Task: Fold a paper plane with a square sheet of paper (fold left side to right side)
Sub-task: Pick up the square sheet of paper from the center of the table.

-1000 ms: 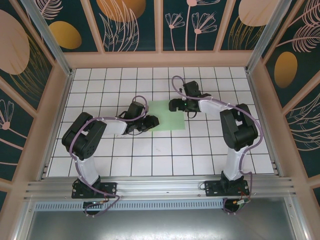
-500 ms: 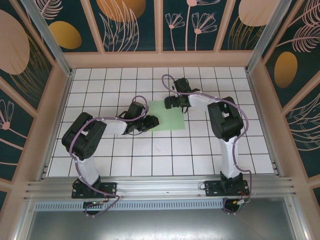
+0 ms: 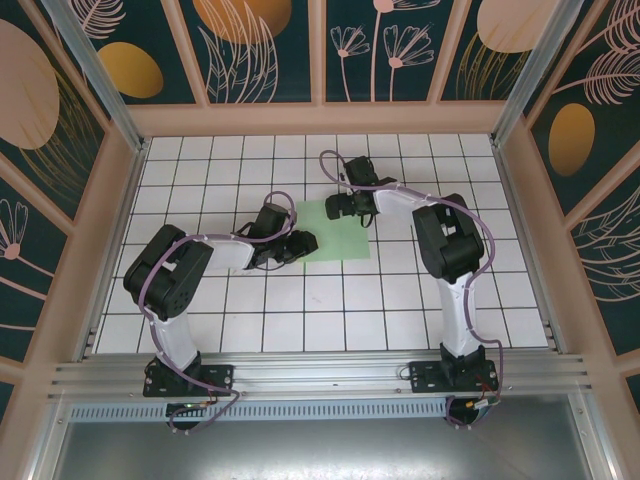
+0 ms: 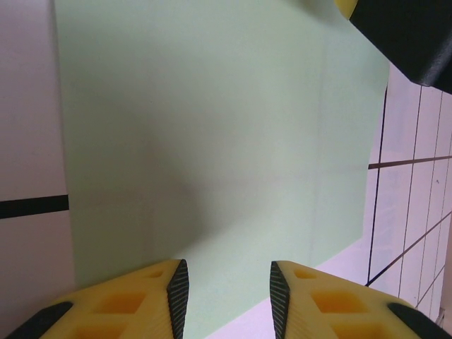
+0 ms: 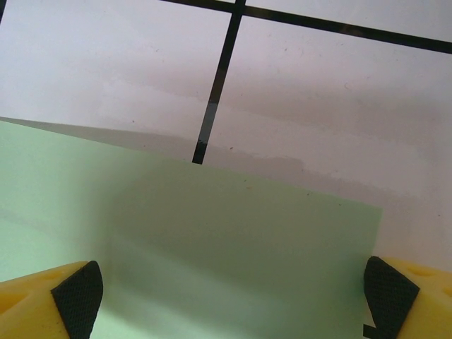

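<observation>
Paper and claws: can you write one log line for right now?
paper: flat, unfolded | left claw: open, at paper's left edge | right claw: open, at its far edge

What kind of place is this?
Probably a small robot test booth rather than a home. A left arm and a right arm are bolted to a metal rail. Patterned wall panels enclose a white grid table holding a paper sheet.

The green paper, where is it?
In the top view the green paper lies flat near the middle, left gripper at its left edge, right gripper over its far edge.
</observation>
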Action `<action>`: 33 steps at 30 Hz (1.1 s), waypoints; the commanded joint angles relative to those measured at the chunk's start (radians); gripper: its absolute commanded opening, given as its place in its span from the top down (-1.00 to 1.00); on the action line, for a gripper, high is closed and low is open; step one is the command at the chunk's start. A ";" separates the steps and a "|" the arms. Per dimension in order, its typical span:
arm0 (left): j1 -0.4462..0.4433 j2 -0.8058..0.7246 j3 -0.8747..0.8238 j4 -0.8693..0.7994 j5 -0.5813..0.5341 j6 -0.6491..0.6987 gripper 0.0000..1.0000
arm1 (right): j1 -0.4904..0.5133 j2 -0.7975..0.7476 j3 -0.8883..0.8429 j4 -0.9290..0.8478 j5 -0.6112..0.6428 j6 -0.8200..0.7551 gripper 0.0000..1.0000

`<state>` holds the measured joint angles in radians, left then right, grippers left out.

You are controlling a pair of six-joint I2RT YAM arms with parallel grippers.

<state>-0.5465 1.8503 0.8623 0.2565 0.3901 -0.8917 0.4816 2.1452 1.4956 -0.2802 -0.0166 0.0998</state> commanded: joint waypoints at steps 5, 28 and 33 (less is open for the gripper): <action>0.000 -0.015 -0.002 -0.057 -0.044 0.030 0.24 | 0.045 -0.053 -0.050 -0.065 -0.097 0.030 -0.72; 0.130 -0.316 -0.049 -0.053 -0.010 0.125 -0.15 | -0.049 -0.260 -0.140 0.014 -0.480 0.020 0.40; 0.215 -0.486 -0.112 0.057 0.059 0.156 -0.46 | -0.126 -0.405 -0.201 0.055 -0.703 -0.041 0.42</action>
<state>-0.3481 1.4250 0.7792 0.2352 0.3870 -0.7834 0.3862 1.8431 1.3201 -0.2836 -0.5198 0.1131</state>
